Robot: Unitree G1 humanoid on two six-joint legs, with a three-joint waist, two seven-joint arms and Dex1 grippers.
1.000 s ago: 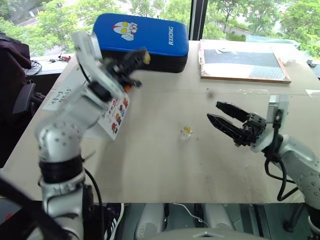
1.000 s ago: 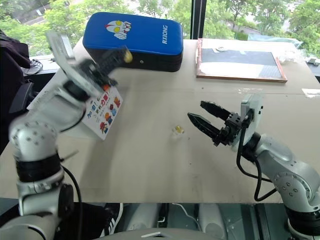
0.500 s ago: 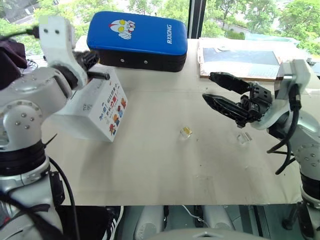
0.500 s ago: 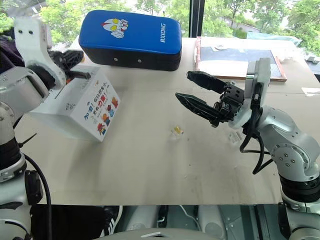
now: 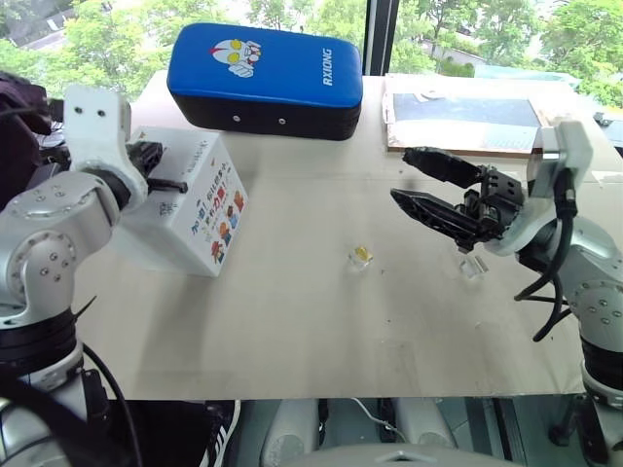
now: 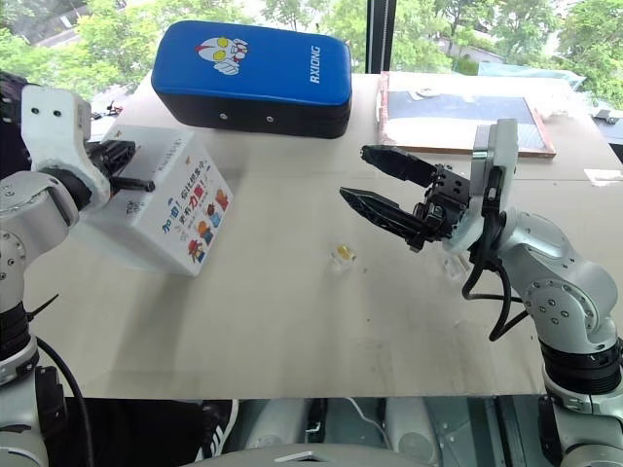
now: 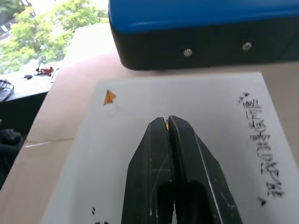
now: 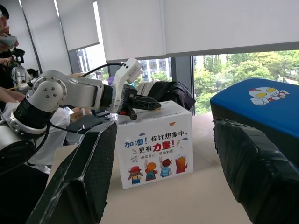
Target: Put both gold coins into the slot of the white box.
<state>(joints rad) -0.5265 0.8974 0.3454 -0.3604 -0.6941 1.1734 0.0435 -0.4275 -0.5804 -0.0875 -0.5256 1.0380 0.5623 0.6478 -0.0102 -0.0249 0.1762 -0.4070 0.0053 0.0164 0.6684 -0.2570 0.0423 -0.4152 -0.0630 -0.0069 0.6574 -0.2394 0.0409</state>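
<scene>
1. table [image 5: 292,331]: light tan top, carries everything below.
2. blue padded cushion [image 5: 265,66]: lies at the far edge, just behind the white box.
3. flat framed board [image 5: 472,117]: far right of the table.
4. white box [image 5: 190,209]: stands at the left, picture side facing the table's middle; the slot cannot be made out.
5. left gripper [image 7: 167,122]: over the box's top face, fingers pressed together with a sliver of gold coin [image 7: 167,124] pinched at the tips.
6. right gripper [image 6: 355,175]: raised above the table's right half, fingers spread wide, empty.
7. small clear plastic piece [image 5: 473,266]: beneath the right gripper.
8. second gold coin [image 5: 362,255]: lies mid-table, well apart from the box.
</scene>
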